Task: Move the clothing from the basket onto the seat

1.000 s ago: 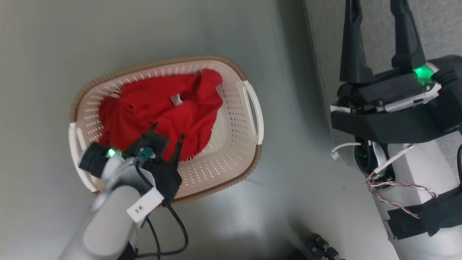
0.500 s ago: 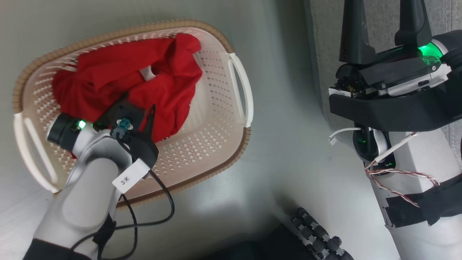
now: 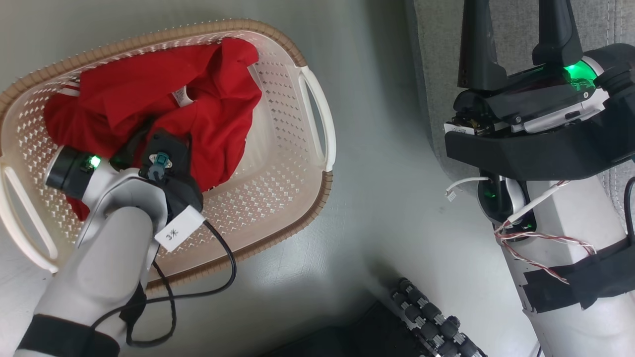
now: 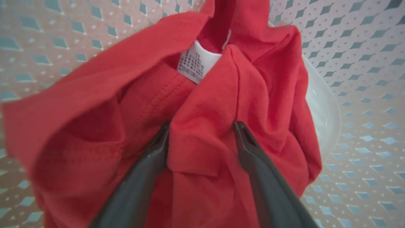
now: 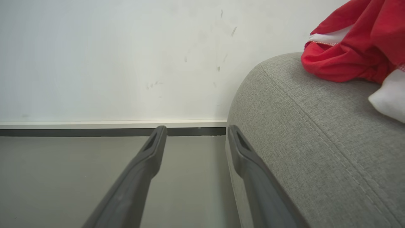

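Note:
The cream basket with a brown rim stands on the floor at the left of the head view. Crumpled red clothing fills its far-left part. My left gripper is pushed down into that pile, fingertips sunk in the cloth. In the left wrist view, my left gripper stands open with a raised fold of the red clothing between its fingers, a white label above. My right gripper hangs open by the grey seat. More red clothing lies on the seat, beside my right gripper.
The basket's right half is bare perforated floor. A dark roller wheel of my base sits on the grey floor at the bottom. In the right wrist view, a white wall with a dark skirting strip stands behind, and white cloth lies on the seat.
The head camera has come closer and shifted, so the basket appears larger and further left. My left gripper has sunk deeper into the red clothing. The right gripper has stayed by the seat.

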You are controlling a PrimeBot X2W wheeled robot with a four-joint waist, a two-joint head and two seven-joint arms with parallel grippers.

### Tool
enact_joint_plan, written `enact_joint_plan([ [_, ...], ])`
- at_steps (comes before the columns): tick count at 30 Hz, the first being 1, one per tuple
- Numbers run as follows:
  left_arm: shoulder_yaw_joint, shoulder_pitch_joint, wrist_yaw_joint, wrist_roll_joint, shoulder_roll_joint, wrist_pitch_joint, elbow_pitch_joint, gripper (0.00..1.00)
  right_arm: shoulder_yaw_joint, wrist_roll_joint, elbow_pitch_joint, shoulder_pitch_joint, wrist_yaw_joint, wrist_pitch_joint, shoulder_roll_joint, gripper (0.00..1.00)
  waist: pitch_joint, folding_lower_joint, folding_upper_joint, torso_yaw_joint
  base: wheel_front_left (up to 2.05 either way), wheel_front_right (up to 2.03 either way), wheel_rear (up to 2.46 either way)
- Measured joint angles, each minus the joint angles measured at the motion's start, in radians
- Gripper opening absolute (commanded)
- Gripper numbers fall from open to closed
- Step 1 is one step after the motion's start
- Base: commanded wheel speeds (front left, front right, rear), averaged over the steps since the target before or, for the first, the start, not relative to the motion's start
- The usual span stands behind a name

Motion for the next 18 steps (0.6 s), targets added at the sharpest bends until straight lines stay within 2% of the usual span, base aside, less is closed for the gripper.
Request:
enact_joint_plan([
  [1,-0.001,-0.005,0.000,0.003,0.000,0.000,0.006,0.95,0.000,0.000,0.001,0.000,0.001,0.000,0.001,1.00,0.001,0.0000,0.0000,-0.001,0.00,0.00,0.00],
  [2,-0.003,-0.009,0.000,0.004,0.000,0.000,0.011,0.74,0.000,0.000,0.002,0.000,0.001,0.000,0.001,1.00,0.001,0.0000,0.0000,-0.003,0.00,0.00,0.00],
  [4,-0.011,-0.013,0.000,0.005,0.000,-0.001,0.021,0.08,0.000,0.000,0.006,0.000,0.001,0.000,0.002,1.00,0.001,0.0000,0.0000,-0.005,0.00,0.00,0.00],
  [5,-0.015,-0.017,0.000,0.007,-0.001,-0.003,0.027,0.00,0.000,0.000,0.007,0.000,0.001,0.000,0.003,1.00,0.001,0.0000,0.0000,-0.006,0.00,0.00,0.00],
  [18,-0.043,-0.029,-0.019,0.029,-0.038,-0.081,0.039,0.00,-0.019,0.000,0.057,0.001,0.009,0.000,0.011,1.00,-0.031,-0.0001,0.0000,0.000,0.00,0.00,0.00],
])
